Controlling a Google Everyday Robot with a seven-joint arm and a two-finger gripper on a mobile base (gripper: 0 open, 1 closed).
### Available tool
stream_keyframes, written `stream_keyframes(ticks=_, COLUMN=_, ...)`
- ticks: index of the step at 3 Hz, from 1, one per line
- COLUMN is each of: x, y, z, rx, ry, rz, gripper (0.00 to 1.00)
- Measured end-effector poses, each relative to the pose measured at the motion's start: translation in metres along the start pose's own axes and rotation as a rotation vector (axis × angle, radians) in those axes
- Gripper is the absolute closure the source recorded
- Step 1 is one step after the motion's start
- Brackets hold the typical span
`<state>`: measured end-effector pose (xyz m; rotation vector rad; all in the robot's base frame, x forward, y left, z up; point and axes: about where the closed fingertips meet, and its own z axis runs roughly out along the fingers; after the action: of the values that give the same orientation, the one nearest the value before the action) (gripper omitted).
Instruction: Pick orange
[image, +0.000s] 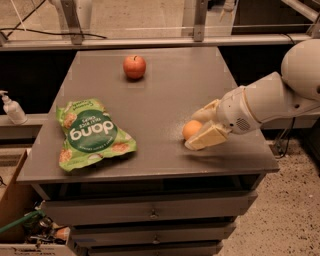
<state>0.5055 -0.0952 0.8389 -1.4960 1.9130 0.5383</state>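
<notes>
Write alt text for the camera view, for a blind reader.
A white robot arm reaches in from the right, its gripper at an orange lying near the front right of the grey table. A red apple sits toward the back, and a green snack bag lies at front left.

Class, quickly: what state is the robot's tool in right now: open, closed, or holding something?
Tool: open, low over the right front of the table, one finger on each side of the orange, not yet closed on it.
</notes>
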Motion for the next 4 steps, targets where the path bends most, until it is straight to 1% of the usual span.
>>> stream_keyframes(ticks=2, x=-0.003, y=0.002, z=0.001, rx=-0.003, ry=0.001, rz=-0.007, gripper=0.87)
stream_keyframes(ticks=3, x=-0.005, y=0.003, z=0.001, rx=-0.004, ry=0.002, rz=-0.01, gripper=1.0)
stream_keyframes(ticks=4, x=-0.017, y=0.003, z=0.001, rx=-0.008, ry=0.007, rz=-0.034, gripper=1.0)
